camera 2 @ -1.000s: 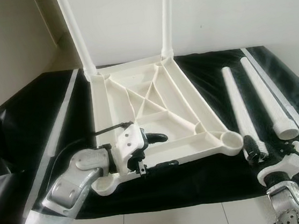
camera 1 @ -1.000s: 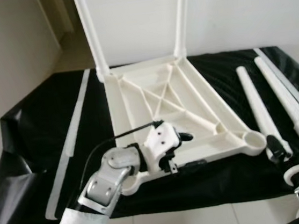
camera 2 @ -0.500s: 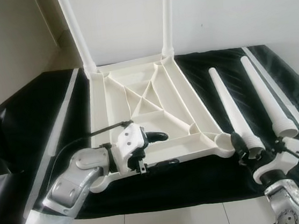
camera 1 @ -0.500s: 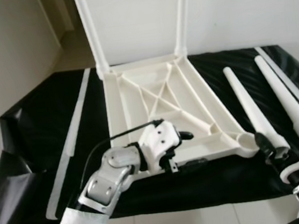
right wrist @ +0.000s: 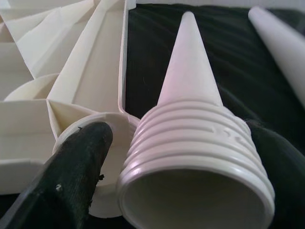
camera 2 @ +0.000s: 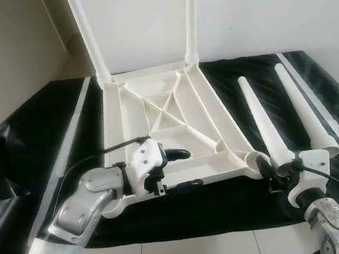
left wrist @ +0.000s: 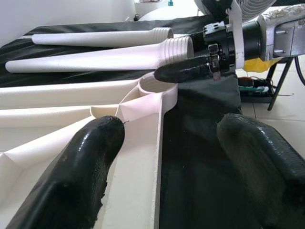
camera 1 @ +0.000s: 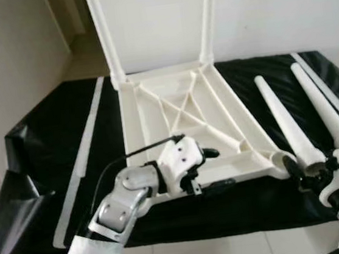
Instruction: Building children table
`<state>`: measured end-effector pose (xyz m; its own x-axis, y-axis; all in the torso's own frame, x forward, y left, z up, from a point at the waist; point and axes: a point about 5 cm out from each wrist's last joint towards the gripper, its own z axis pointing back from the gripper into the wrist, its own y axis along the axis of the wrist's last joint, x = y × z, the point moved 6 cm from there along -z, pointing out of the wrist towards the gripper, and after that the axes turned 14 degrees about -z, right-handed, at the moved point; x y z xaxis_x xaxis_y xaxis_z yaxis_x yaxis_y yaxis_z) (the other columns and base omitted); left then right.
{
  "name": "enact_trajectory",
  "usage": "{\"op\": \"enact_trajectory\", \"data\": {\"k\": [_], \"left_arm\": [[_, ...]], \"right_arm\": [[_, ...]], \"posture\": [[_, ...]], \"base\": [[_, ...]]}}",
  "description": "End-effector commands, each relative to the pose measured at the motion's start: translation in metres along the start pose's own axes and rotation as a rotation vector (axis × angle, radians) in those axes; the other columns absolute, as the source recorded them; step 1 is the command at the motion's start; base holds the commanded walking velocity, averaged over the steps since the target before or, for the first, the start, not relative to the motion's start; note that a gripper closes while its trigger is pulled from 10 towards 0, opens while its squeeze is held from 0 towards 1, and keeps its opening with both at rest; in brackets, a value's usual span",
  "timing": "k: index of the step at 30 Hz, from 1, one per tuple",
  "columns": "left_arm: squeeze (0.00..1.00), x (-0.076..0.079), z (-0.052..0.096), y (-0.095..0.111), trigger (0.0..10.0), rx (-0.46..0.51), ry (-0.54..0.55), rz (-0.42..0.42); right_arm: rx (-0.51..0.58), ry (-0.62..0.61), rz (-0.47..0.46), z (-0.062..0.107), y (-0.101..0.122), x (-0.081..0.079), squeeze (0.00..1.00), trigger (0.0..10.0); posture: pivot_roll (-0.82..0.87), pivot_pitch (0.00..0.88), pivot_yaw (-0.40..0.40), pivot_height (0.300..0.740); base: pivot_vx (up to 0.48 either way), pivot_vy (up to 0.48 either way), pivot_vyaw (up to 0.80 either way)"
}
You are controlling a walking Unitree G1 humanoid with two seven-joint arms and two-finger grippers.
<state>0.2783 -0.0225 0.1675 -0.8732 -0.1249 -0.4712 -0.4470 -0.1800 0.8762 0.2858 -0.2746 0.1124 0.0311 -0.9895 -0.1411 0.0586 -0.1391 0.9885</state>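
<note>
Since earlier frame, right gripper (camera 2: 275,174) swung leg (camera 2: 261,122) threaded end beside tabletop (camera 1: 181,119) corner socket (right wrist: 102,143); fingers open around leg. Left gripper (camera 1: 214,169) spread, bracing near edge, contact unclear. My concern: misaligned threads could jam or leg slip.

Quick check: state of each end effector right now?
Left end effector: open, straddling the tabletop edge.
Right end effector: open, straddling a leg.

Crowded near-right corner, open black sheet (camera 1: 54,134) on left

Blocked by table leg (camera 2: 263,130) against corner socket (camera 2: 254,159), second leg (camera 2: 305,111) beside; upright legs (camera 1: 102,33) behind.
</note>
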Motion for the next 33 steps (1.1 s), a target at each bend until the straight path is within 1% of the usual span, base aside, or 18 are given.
{"op": "enact_trajectory", "data": {"k": [1,2,6,8,9,10,11,13,14,17,18,21,22,24,28,30,32,33], "left_arm": [[0.0,-0.003,0.002,-0.001,10.0,-0.006,0.014,0.002],[0.0,-0.003,0.002,-0.001,10.0,-0.006,0.015,0.003],[0.0,-0.003,0.002,-0.001,10.0,-0.006,0.015,0.003],[0.0,-0.003,0.003,-0.001,10.0,-0.007,0.016,0.004],[0.0,-0.003,0.003,-0.001,10.0,-0.007,0.016,0.004],[0.0,-0.003,0.003,-0.001,10.0,-0.008,0.016,0.004],[0.0,-0.003,0.003,-0.001,10.0,-0.008,0.016,0.004],[0.0,-0.004,0.004,-0.001,10.0,-0.008,0.016,0.005],[0.0,-0.004,0.004,-0.002,10.0,-0.008,0.016,0.005],[0.0,-0.004,0.004,-0.002,10.0,-0.009,0.016,0.006],[0.0,-0.005,0.005,-0.002,10.0,-0.011,0.018,0.007],[0.0,-0.005,0.005,-0.002,10.0,-0.011,0.018,0.007],[0.0,-0.005,0.005,-0.002,10.0,-0.011,0.018,0.007],[0.0,-0.006,0.005,-0.002,10.0,-0.01,0.018,0.007],[0.0,-0.006,0.005,-0.002,10.0,-0.01,0.018,0.007],[0.0,-0.007,0.006,-0.002,10.0,-0.011,0.019,0.006],[0.0,-0.007,0.006,-0.003,10.0,-0.012,0.019,0.005],[0.0,-0.007,0.006,-0.003,10.0,-0.013,0.018,0.004]], "right_arm": [[-0.04,-0.01,0.05,0.003,-0.009,0.002,0.0,10.0],[-0.041,-0.016,0.062,0.004,-0.009,0.003,0.0,10.0],[-0.038,-0.028,0.055,0.005,-0.008,0.006,0.0,10.0],[-0.017,-0.06,0.051,0.008,-0.004,0.013,0.0,10.0],[-0.017,-0.06,0.051,0.008,-0.004,0.013,0.0,10.0],[-0.008,-0.083,0.073,0.01,-0.002,0.017,0.0,10.0],[-0.008,-0.083,0.073,0.01,-0.002,0.017,0.0,10.0],[0.017,-0.133,0.082,0.014,0.001,0.025,0.0,10.0],[0.034,-0.153,0.058,0.016,0.004,0.029,0.0,10.0],[0.053,-0.173,0.038,0.018,0.007,0.033,0.0,10.0],[0.099,-0.184,-0.021,0.022,0.015,0.036,0.0,10.0],[0.099,-0.184,-0.021,0.022,0.015,0.036,0.0,10.0],[0.123,-0.183,-0.032,0.023,0.019,0.035,0.0,10.0],[0.154,-0.179,-0.001,0.022,0.026,0.033,0.0,10.0],[0.159,-0.178,0.031,0.021,0.028,0.031,0.0,10.0],[0.145,-0.171,0.102,0.021,0.029,0.029,0.0,10.0],[0.13,-0.167,0.111,0.021,0.026,0.03,0.0,10.0],[0.105,-0.165,0.123,0.022,0.021,0.031,0.0,10.0]], "posture": [[-0.07,0.009,0.032,0.74],[-0.07,0.009,0.032,0.74],[-0.07,0.01,0.031,0.74],[-0.07,0.012,0.033,0.74],[-0.07,0.012,0.033,0.74],[-0.07,0.014,0.034,0.74],[-0.07,0.014,0.034,0.74],[-0.07,0.015,0.036,0.74],[-0.07,0.015,0.036,0.74],[-0.07,0.016,0.037,0.74],[-0.07,0.016,0.038,0.74],[-0.07,0.016,0.038,0.74],[-0.07,0.016,0.038,0.74],[-0.07,0.014,0.042,0.74],[-0.07,0.013,0.042,0.74],[-0.07,0.013,0.044,0.74],[-0.07,0.013,0.046,0.74],[-0.07,0.012,0.047,0.74]], "base": [[0.0,0.0,0.0],[0.0,0.0,0.0],[0.0,0.0,0.0],[0.0,0.0,0.0],[0.0,0.0,0.0],[0.0,0.0,0.0],[0.0,0.0,0.0],[0.0,0.0,0.0],[0.0,0.0,0.0],[0.0,0.0,0.0],[0.0,0.0,0.0],[0.0,0.0,0.0],[0.0,0.0,0.0],[0.0,0.0,0.0],[0.0,0.0,0.0],[0.0,0.0,0.0],[0.0,0.0,0.0],[0.0,0.0,0.0]]}}
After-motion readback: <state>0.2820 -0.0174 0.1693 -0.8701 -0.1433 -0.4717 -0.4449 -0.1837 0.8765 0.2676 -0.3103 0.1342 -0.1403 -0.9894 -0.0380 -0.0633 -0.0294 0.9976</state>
